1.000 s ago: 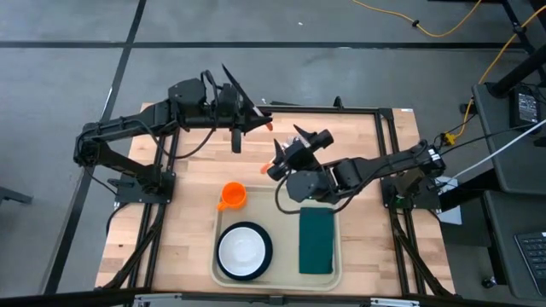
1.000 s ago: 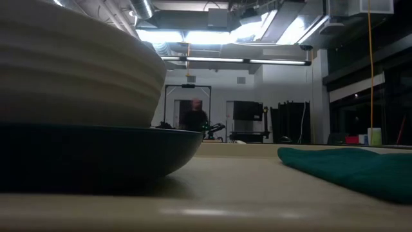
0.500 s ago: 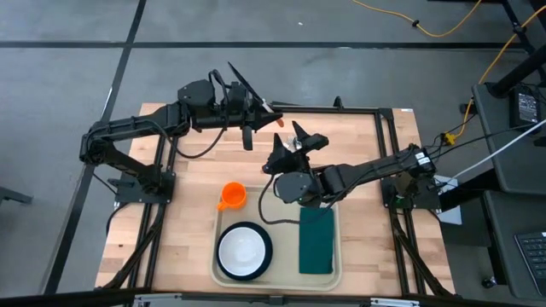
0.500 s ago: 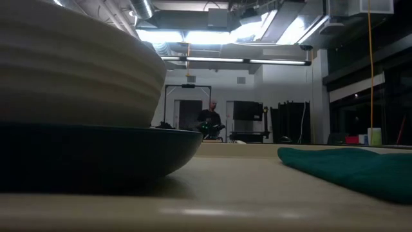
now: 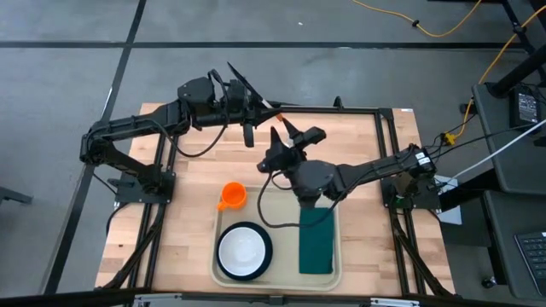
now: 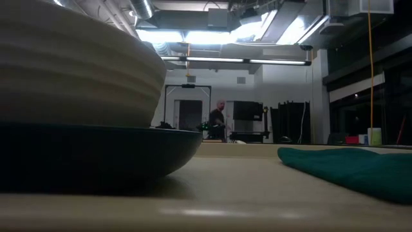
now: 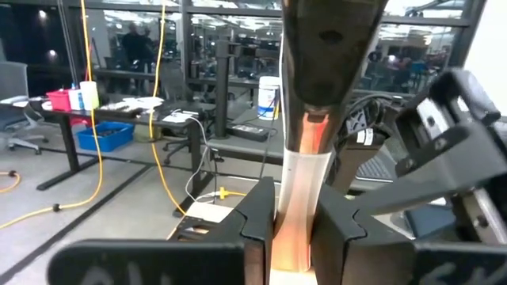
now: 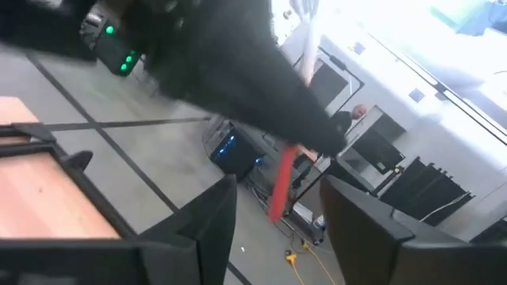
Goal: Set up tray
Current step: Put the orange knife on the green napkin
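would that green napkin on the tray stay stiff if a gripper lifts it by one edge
Probably not: the green napkin lies flat on the tray like folded cloth, so it would likely droop. It looks light, and may slide on the smooth tray when pushed.

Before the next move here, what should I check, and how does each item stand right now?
1. Left claw clamps the dark utensil by its pale handle: ok.
2. Right claw has its fingers apart, ready to take the utensil: ok.
3. Utensil sits between the right claw's fingers: cannot tell; it shows between them but may lie beyond.
4. White bowl and green napkin lie in the tray: ok.
5. Bare strip of tray between bowl and napkin: ok.
6. Orange cup in the tray: cannot tell; it stands at the tray's far left corner.
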